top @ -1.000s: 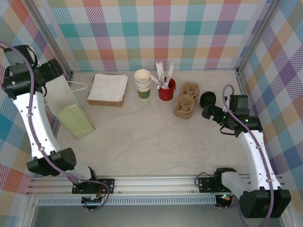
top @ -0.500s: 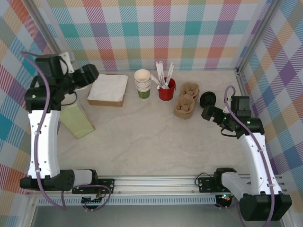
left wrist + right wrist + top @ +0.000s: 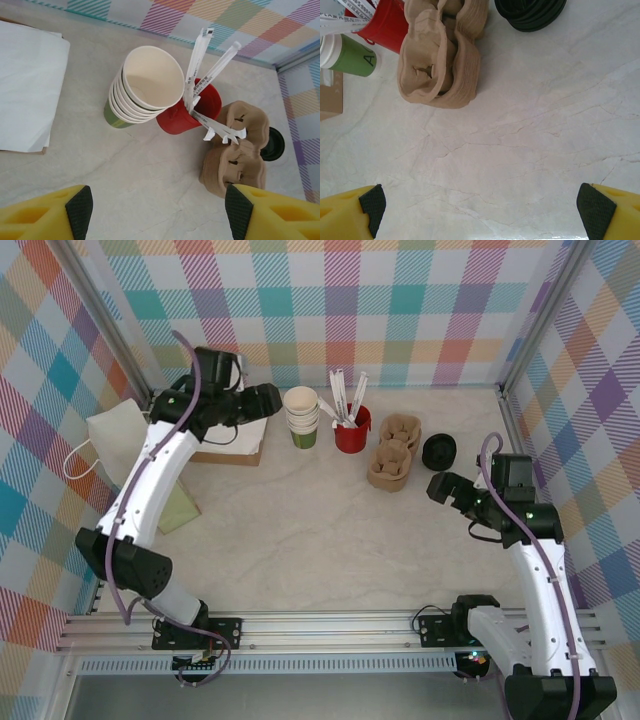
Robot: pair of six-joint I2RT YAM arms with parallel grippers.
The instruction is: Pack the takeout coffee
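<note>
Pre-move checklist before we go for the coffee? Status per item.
1. Right tool open and empty: ok.
2. Left tool open and empty: ok.
3. Takeout coffee upright, lid on, beside the cardboard carriers: not ok. Only a stack of black lids is there.
4. Nothing stands between the right tool and the black lids: ok.
5. Left tool aimed at the coffee: not ok. It faces the lidless cup stack and the red cup.
6. Paper bag mouth open to receive: cannot tell.
</note>
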